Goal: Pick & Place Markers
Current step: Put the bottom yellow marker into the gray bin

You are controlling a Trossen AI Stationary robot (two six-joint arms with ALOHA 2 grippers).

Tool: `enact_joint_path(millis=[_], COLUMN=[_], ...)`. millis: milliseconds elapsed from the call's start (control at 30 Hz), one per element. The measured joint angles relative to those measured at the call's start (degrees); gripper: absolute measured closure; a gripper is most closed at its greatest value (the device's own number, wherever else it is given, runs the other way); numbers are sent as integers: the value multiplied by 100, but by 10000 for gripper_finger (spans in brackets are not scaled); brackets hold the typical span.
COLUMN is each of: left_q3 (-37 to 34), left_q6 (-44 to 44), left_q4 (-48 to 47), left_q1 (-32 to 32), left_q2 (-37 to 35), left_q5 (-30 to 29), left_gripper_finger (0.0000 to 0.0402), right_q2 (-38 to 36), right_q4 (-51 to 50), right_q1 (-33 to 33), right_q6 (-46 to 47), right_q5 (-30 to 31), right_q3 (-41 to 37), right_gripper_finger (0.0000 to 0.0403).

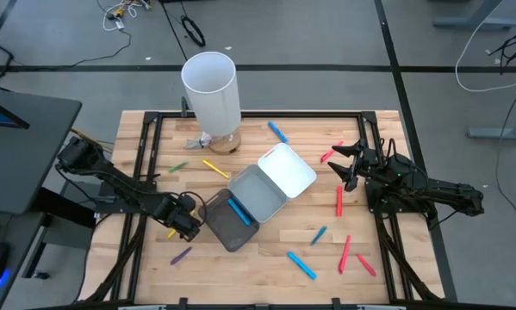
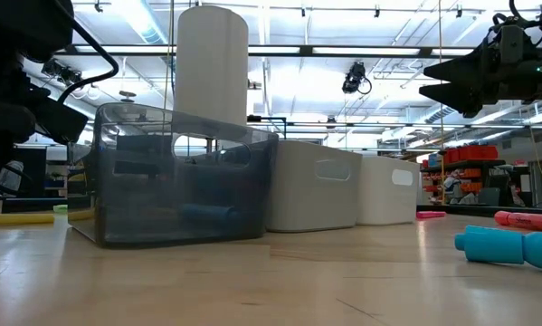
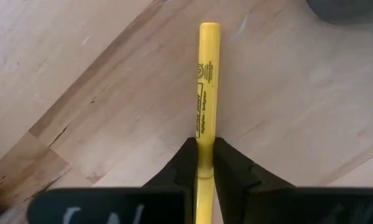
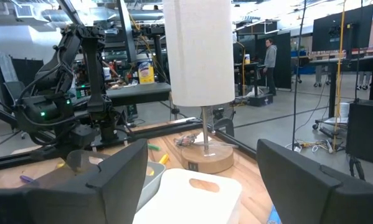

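Observation:
In the left wrist view a yellow marker (image 3: pixel 205 81) lies flat on the wooden table, and my left gripper (image 3: pixel 203 148) is shut on it. Seen from above, that gripper (image 1: pixel 183 226) stands just left of the dark tray (image 1: pixel 223 231), which holds a blue marker (image 1: pixel 239 211). My right gripper (image 1: pixel 348 168) hangs open above the table's right side with nothing between its fingers. Loose markers lie about: blue ones (image 1: pixel 277 131) (image 1: pixel 301 264), red ones (image 1: pixel 339 200) (image 1: pixel 345 254), a purple one (image 1: pixel 181 256), a green one (image 1: pixel 178 167) and another yellow one (image 1: pixel 214 166). My left gripper pinches the yellow marker's barrel (image 3: pixel 203 134) between its two fingers, one on each long side. The fingers come from above, pointing down, and lie across the marker. The marker lies flat on the table, its far end (image 3: pixel 209 30) sticking out past the fingertips.
A grey tray (image 1: pixel 256 194) and a white tray (image 1: pixel 288 170) stand in a row with the dark one at mid-table. A tall white cylinder (image 1: pixel 212 90) on a round wooden base stands at the far edge. Black frame rails (image 1: pixel 146 155) run along the table's sides.

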Motion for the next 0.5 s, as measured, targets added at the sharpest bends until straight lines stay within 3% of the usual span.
enact_joint_path(millis=[333,500], left_q3=[-17,169], left_q6=[137,380], left_q4=[-78,-664], left_q1=[7,22], left_q2=[-136,-362], left_q5=[63,89], left_gripper_finger=[373,373], right_q2=[0,0], right_q4=[0,1], right_q1=[0,-2], right_q6=[-1,0], right_q5=[0,0], right_q3=[2,1], right_gripper_finger=[101,101])
